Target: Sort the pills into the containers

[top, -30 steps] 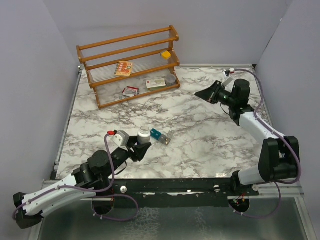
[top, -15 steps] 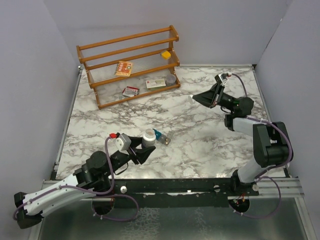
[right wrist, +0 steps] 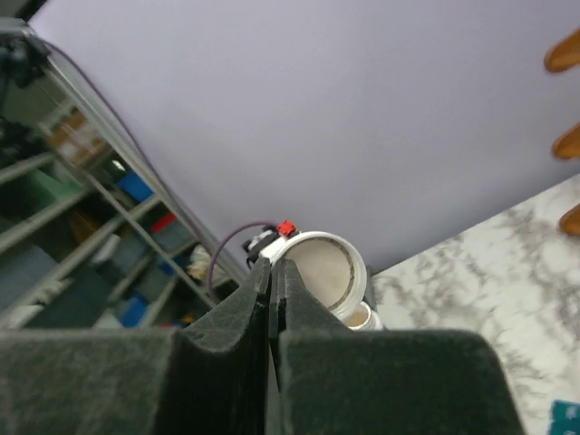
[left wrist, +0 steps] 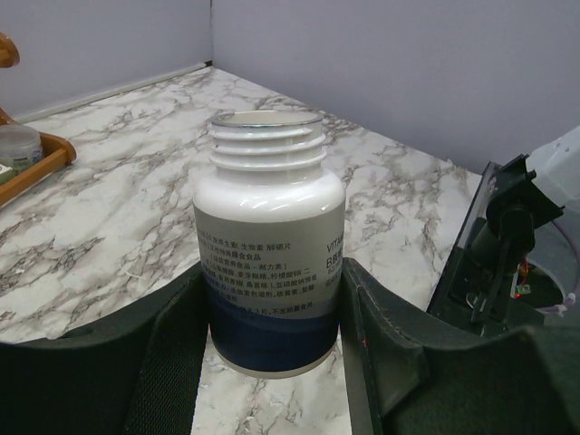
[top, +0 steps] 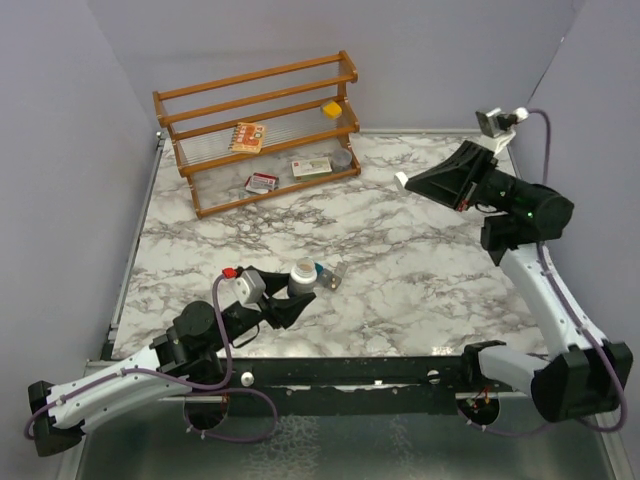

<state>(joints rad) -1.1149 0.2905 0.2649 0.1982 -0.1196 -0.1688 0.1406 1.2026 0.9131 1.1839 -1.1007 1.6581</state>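
Note:
My left gripper [top: 293, 295] is shut on a white pill bottle [top: 302, 272] with a blue band, upright and uncapped, its base well above the marble. In the left wrist view the bottle [left wrist: 269, 263] sits between both fingers of the left gripper [left wrist: 269, 313]. The containers [top: 326, 275], a short teal and grey strip, lie right behind the bottle. My right gripper [top: 405, 181] is raised over the far right and is shut on the rim of the white cap [right wrist: 326, 270]. The right gripper's jaws [right wrist: 275, 276] are pressed together. The bottle's mouth [right wrist: 360, 316] shows far below the cap.
A wooden rack [top: 262, 130] stands at the back left with small boxes and a round jar [top: 341, 158] on its shelves. Its corner and the jar [left wrist: 18, 145] show in the left wrist view. Grey walls close the table's sides and back.
My left gripper has carried the bottle a little to the right, up to the strip. My right arm has lifted and swung back, keeping the cap.

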